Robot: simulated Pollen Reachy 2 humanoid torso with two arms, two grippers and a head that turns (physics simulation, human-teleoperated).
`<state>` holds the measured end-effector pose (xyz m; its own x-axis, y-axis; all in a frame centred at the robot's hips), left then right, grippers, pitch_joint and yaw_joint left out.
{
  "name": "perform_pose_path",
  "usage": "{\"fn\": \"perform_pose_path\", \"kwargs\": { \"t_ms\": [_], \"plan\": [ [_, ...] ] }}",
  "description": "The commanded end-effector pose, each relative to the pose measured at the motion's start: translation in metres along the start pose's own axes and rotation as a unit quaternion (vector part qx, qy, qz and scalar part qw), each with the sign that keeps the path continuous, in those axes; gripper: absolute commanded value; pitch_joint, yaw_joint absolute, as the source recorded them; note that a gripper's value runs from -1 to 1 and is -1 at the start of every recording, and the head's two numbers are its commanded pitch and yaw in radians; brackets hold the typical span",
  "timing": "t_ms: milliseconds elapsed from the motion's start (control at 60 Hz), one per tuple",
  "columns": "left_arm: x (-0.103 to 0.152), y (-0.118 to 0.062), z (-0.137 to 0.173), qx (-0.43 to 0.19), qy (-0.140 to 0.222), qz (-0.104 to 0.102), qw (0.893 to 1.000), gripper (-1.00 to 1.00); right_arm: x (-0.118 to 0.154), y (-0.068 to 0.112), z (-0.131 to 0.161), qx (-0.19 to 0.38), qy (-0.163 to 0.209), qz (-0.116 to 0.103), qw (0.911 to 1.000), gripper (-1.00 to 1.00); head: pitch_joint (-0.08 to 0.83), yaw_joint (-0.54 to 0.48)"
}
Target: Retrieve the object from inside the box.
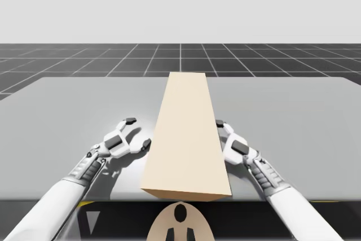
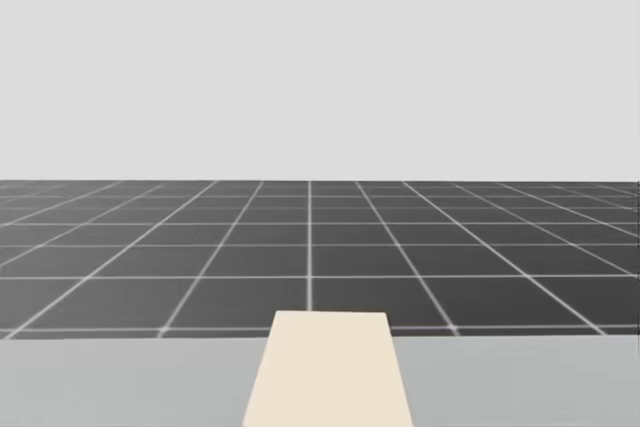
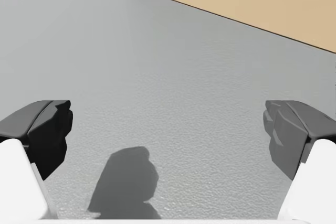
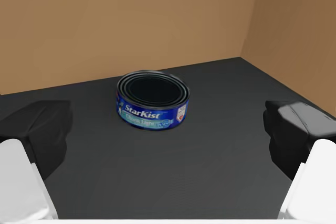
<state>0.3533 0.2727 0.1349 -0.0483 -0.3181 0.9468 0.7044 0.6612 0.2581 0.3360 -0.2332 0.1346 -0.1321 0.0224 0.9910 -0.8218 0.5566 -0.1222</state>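
The blue round can (image 4: 152, 109) sat upright inside the tan box (image 1: 186, 134), ahead of my right gripper (image 1: 223, 134), its fingers wide apart, while my left gripper (image 1: 138, 132), fingers also apart, hovered over the grey table (image 1: 67, 105) beside the box.

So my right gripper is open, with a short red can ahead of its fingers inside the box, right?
No, the can is blue, not red. The right wrist view shows it ahead of the open right gripper, inside the box.
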Motion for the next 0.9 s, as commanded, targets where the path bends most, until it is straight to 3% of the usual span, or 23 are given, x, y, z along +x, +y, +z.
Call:
{"fn": "perform_pose_path", "kwargs": {
  "t_ms": [17, 417, 650, 900],
  "plan": [
    [0.000, -0.001, -0.001, -0.003, 0.001, -0.006, 1.000, -1.00, -0.008, -0.004, -0.024, 0.016, -0.002, -0.033, 0.9993, -1.00, -0.007, -0.03],
    [-0.001, -0.004, 0.000, -0.006, 0.004, -0.018, 1.000, -1.00, -0.024, 0.000, -0.091, 0.061, 0.042, -0.032, 0.9967, -1.00, 0.014, -0.03],
    [-0.001, -0.004, 0.001, -0.007, 0.004, -0.023, 1.000, -1.00, -0.044, 0.001, -0.110, 0.071, 0.055, -0.046, 0.9949, -1.00, 0.028, -0.04],
    [-0.002, -0.004, 0.001, -0.008, 0.004, -0.027, 1.000, -1.00, -0.054, -0.005, -0.119, 0.062, 0.066, -0.038, 0.9951, -1.00, 0.042, -0.05]
  ]
}}
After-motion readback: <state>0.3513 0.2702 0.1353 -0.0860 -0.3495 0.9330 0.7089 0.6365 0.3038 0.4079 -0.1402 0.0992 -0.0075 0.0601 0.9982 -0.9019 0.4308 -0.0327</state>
